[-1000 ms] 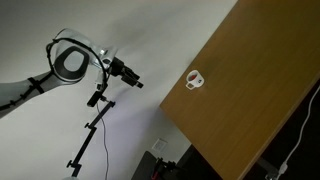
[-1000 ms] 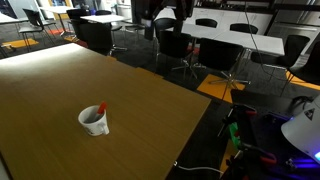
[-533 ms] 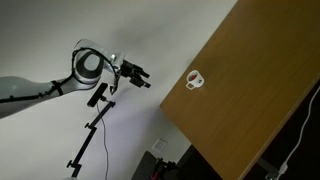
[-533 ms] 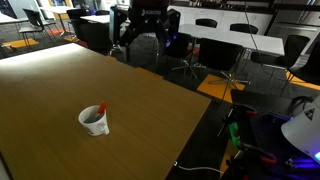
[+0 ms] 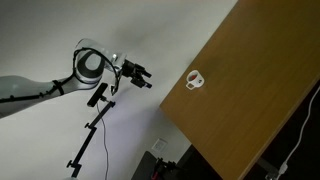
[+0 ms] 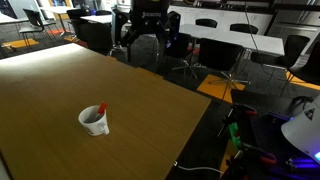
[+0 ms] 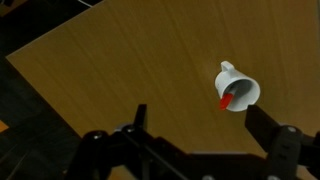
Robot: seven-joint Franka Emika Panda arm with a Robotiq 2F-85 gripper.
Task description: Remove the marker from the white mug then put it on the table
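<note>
The white mug (image 6: 95,121) stands on the brown wooden table (image 6: 60,80), with the red-orange marker (image 6: 101,110) leaning out of it. Both also show in the wrist view, the mug (image 7: 238,90) and the marker (image 7: 227,97) at the right. In an exterior view the mug (image 5: 194,80) sits near the table's edge (image 5: 240,90). My gripper (image 7: 205,125) is open and empty, well away from the mug and over the table, high above the far side (image 6: 145,30).
Black office chairs (image 6: 185,50) and white tables (image 6: 230,25) stand beyond the table. A black stand (image 5: 90,130) is below the arm. Cables and gear (image 6: 250,150) lie on the floor by the table's corner.
A second ago the gripper moved toward the table and came into the room-side exterior view. Over the last half second the gripper has moved slightly.
</note>
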